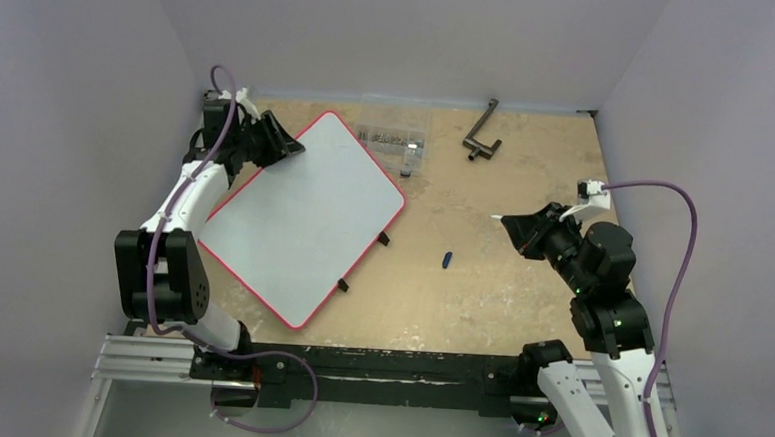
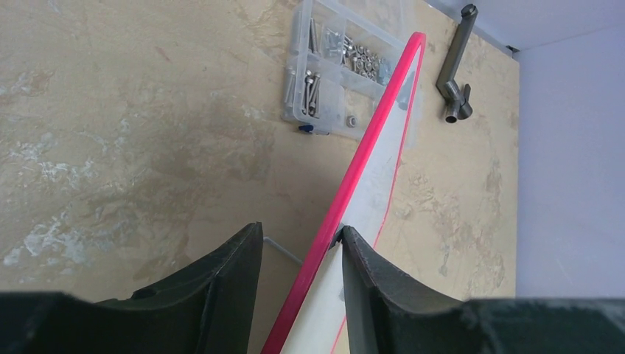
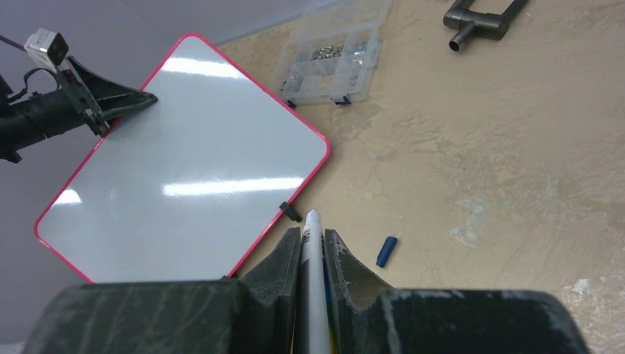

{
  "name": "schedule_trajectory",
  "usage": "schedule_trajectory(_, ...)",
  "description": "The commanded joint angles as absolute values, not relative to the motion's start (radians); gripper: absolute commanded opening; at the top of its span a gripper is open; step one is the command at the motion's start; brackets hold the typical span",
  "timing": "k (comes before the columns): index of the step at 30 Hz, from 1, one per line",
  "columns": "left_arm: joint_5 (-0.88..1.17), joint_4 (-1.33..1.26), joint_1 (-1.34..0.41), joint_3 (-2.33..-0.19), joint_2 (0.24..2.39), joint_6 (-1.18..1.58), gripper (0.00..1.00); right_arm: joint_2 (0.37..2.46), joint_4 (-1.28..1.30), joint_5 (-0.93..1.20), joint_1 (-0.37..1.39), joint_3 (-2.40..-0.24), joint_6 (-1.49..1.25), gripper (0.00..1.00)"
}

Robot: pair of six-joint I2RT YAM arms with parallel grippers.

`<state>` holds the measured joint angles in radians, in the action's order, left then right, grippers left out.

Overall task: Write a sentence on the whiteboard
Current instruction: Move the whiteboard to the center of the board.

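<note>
Whiteboard lies blank at the left of the desk; I see nothing written yet. My left gripper grips its rim; my right gripper clenches the marker.

The top camera sits high behind the two arm bases and looks down and forward over the whole table — a far, wide view closed in by walls. The left wrist camera rides just behind the left claw, very near, looking edge-on along the whiteboard toward the table's far side. The right wrist camera looks from higher up over the right claw and the marker in it — down across the table. All three share the whiteboard, the clear parts box and the dark metal handle. The blue cap shows only from the top and the right wrist.
</note>
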<state>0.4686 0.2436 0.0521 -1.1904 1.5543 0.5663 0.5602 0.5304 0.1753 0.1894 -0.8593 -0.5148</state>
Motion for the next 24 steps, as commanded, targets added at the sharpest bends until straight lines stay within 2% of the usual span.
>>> schedule_trajectory(1, 0.423, 0.200, 0.027, -1.161, 1.509, 0.614, 0.29, 0.553, 0.529, 0.172, 0.188, -0.864, -0.508, 0.00)
schedule_trajectory(12, 0.376, 0.082, -0.101, -1.146, 1.542, 0.676, 0.15, 0.555, 0.543, 0.161, 0.187, -0.870, -0.506, 0.00)
schedule_trajectory(24, 0.321, -0.004, -0.271, -1.220, 1.644, 0.722, 0.10, 0.557, 0.559, 0.142, 0.187, -0.875, -0.500, 0.00)
